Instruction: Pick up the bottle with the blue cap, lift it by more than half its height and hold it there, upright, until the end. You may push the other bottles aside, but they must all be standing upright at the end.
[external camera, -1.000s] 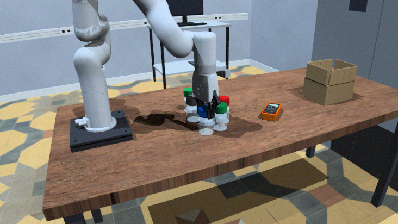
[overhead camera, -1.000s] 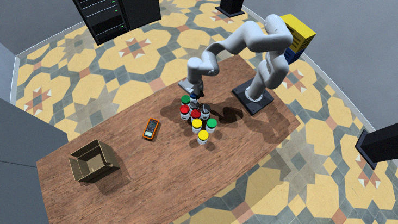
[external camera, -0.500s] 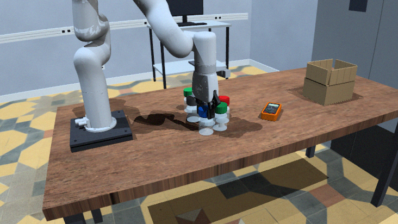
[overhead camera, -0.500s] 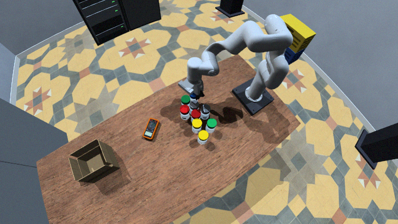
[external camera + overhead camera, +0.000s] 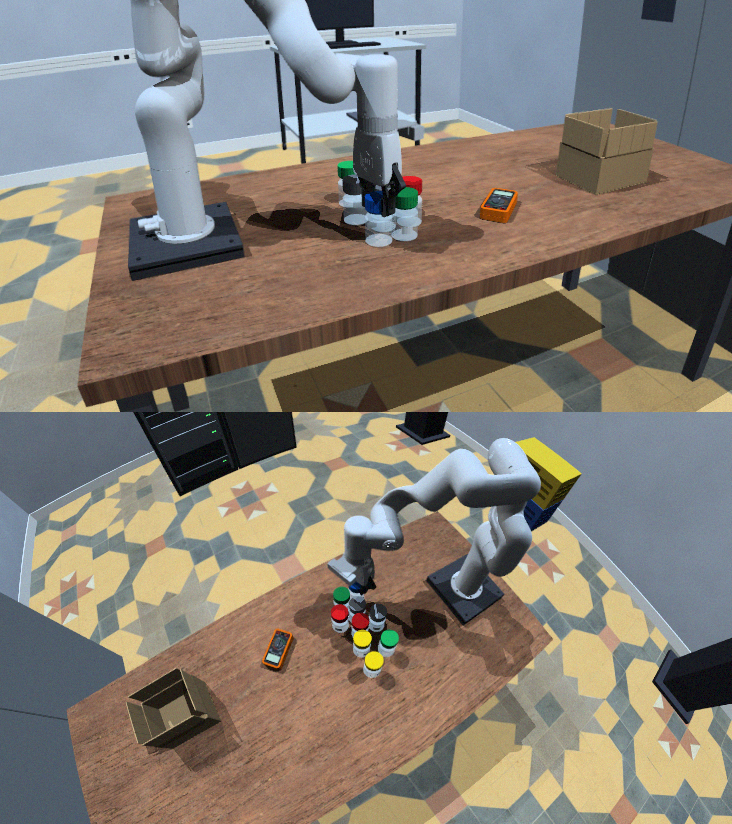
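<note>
The bottle with the blue cap stands upright at the near edge of a tight cluster of bottles on the wooden table. In the top view only a sliver of its blue cap shows under the wrist. My gripper points straight down and is shut on the blue cap. The bottle's base looks to be at table level. A green-capped bottle stands right beside it, touching or nearly so.
Around it stand upright bottles with green, red, dark grey and yellow caps. An orange multimeter lies to one side. An open cardboard box sits at the far end. The arm's base is bolted nearby.
</note>
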Robot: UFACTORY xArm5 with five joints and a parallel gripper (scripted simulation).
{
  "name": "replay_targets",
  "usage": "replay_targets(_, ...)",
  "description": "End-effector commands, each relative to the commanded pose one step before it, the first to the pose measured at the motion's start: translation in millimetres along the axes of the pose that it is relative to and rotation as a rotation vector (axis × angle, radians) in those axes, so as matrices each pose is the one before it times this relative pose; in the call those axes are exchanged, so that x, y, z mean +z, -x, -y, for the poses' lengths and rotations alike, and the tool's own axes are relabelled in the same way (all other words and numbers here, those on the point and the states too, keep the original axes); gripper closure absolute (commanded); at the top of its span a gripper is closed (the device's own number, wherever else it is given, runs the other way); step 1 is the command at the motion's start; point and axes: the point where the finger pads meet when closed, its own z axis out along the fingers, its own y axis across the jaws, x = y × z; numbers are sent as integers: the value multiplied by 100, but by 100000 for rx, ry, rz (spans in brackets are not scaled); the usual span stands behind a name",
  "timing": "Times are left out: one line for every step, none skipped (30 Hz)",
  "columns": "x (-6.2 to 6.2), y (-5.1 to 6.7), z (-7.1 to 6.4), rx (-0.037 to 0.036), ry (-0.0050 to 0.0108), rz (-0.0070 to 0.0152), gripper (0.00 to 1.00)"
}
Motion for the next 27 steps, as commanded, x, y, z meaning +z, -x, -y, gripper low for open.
replay_targets(-540, -112, -91, -2, 395, -214, 100)
replay_targets(0, 0, 0, 0, 0, 0, 100)
replay_targets(-247, -11, -7, -1, 52, -4, 100)
replay_targets(-117, 0, 1, 0, 15, 12, 100)
replay_targets(-117, 0, 1, 0, 15, 12, 100)
replay_targets(-117, 0, 1, 0, 15, 12, 100)
replay_targets(-117, 0, 1, 0, 15, 12, 100)
replay_targets(-117, 0, 1, 0, 15, 12, 100)
replay_targets(-117, 0, 1, 0, 15, 12, 100)
replay_targets(-117, 0, 1, 0, 15, 12, 100)
replay_targets(-117, 0, 1, 0, 15, 12, 100)
replay_targets(-117, 0, 1, 0, 15, 12, 100)
replay_targets(-117, 0, 1, 0, 15, 12, 100)
replay_targets(-117, 0, 1, 0, 15, 12, 100)
replay_targets(-117, 0, 1, 0, 15, 12, 100)
replay_targets(-117, 0, 0, 0, 15, 12, 100)
replay_targets(-235, 0, 1, 0, 29, 24, 100)
replay_targets(0, 0, 0, 0, 0, 0, 100)
replay_targets(0, 0, 0, 0, 0, 0, 100)
replay_targets(-239, -3, -2, 0, 32, 21, 100)
replay_targets(-117, 0, 0, 0, 15, 12, 100)
replay_targets(-117, 0, 0, 0, 15, 12, 100)
replay_targets(-117, 0, 0, 0, 15, 12, 100)
replay_targets(-117, 0, 0, 0, 15, 12, 100)
replay_targets(-117, 0, 0, 0, 15, 12, 100)
replay_targets(-117, 0, 0, 0, 15, 12, 100)
replay_targets(-117, 0, 0, 0, 15, 12, 100)
